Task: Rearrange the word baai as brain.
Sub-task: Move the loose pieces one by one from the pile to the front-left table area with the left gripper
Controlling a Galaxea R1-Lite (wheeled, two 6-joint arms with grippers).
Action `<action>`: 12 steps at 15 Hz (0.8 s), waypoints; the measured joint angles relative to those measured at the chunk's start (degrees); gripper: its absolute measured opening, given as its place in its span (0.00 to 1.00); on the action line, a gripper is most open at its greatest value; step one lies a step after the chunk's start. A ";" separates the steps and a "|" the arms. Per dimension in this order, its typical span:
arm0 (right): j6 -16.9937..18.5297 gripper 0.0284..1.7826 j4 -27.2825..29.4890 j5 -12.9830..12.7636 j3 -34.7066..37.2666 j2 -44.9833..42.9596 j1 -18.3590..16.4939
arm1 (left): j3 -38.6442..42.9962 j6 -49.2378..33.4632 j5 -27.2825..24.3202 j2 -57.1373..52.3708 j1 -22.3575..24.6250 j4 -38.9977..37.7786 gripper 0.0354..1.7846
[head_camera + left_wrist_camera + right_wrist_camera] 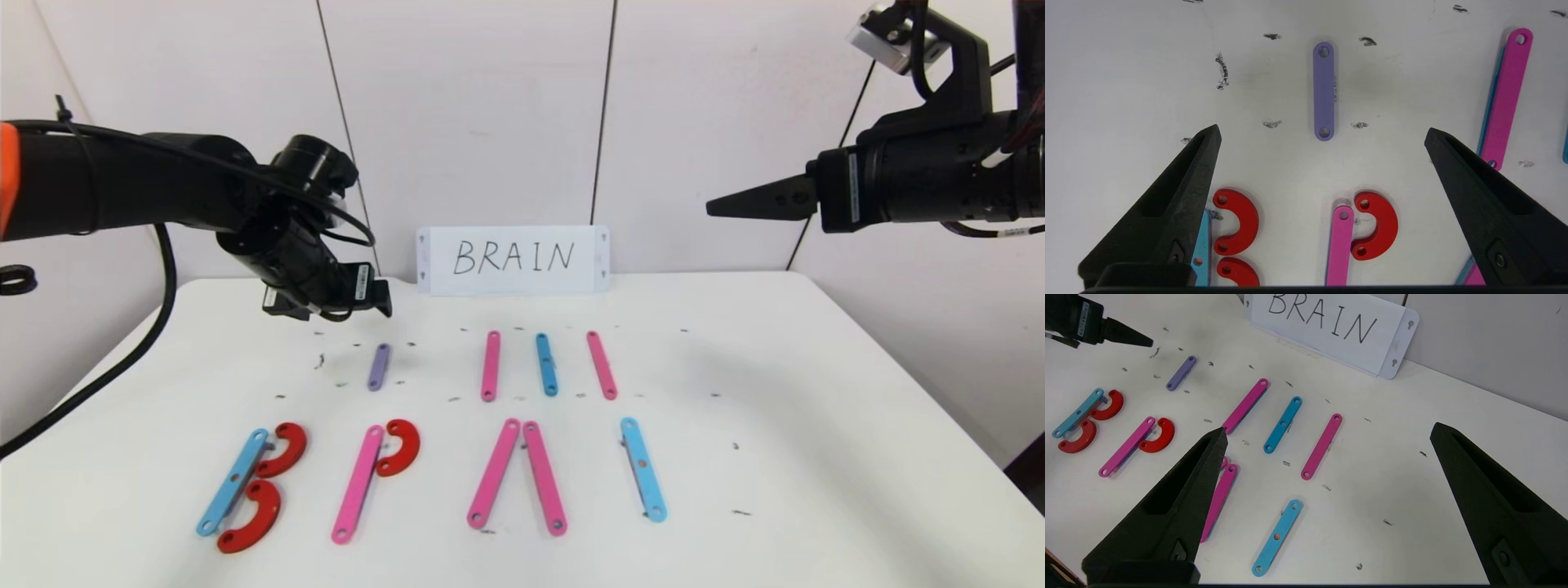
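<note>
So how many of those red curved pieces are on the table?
3. Two red curves sit stacked against the light-blue bar at the near left; the third touches the pink bar beside it. None seems hidden.

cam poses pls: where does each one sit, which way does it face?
Head: high, looking forward and down at the white table; both arms show.
Left wrist: above the purple bar, looking down past the open left gripper.
Right wrist: raised at the table's right, looking across past the open right gripper.
Shared: purple bar, and, in head and right wrist only, BRAIN card.
</note>
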 joint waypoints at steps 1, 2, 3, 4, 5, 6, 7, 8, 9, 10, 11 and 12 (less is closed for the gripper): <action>0.00 0.98 0.00 0.00 0.00 0.00 0.00 | 0.00 -0.02 0.00 1.38 0.26 -0.17 0.98; 0.00 0.98 -0.09 -0.02 0.00 0.00 -0.02 | 0.00 -0.07 0.00 2.74 0.44 -0.57 0.98; 0.00 0.98 -0.11 0.00 0.00 0.00 -0.06 | 0.13 -0.11 -0.02 4.28 0.57 -1.23 0.98; 0.02 0.98 -0.11 -0.02 0.00 0.00 -0.06 | 0.28 -0.11 -0.05 5.44 0.63 -2.04 0.98; 0.00 0.98 -0.11 0.01 0.00 0.00 -0.09 | 0.44 -0.16 -0.09 6.66 0.74 -2.69 0.98; 0.00 0.98 -0.16 0.00 0.00 0.00 -0.11 | 0.48 -0.13 -0.09 7.70 0.96 -3.11 0.98; 0.00 0.98 -0.22 -0.02 0.00 0.00 -0.11 | 0.52 -0.13 -0.13 8.61 1.21 -3.28 0.98; 0.00 0.98 -0.22 0.00 0.00 0.00 -0.11 | 0.52 -0.13 -0.57 9.41 1.40 -3.36 0.98; 0.00 0.98 -0.22 0.01 0.00 0.00 -0.11 | 0.52 -0.11 -1.40 10.12 1.60 -3.34 0.98; 0.00 0.98 -0.22 -0.02 0.00 0.00 -0.11 | 0.50 -0.07 -1.84 10.75 1.74 -3.39 0.98; 0.00 0.98 -0.22 -0.02 0.00 0.00 -0.11 | 0.50 -0.07 -1.97 11.31 1.85 -3.41 0.98; 0.00 0.98 -0.22 -0.05 0.00 0.00 -0.13 | 0.41 -0.05 -2.06 11.86 1.93 -3.47 0.98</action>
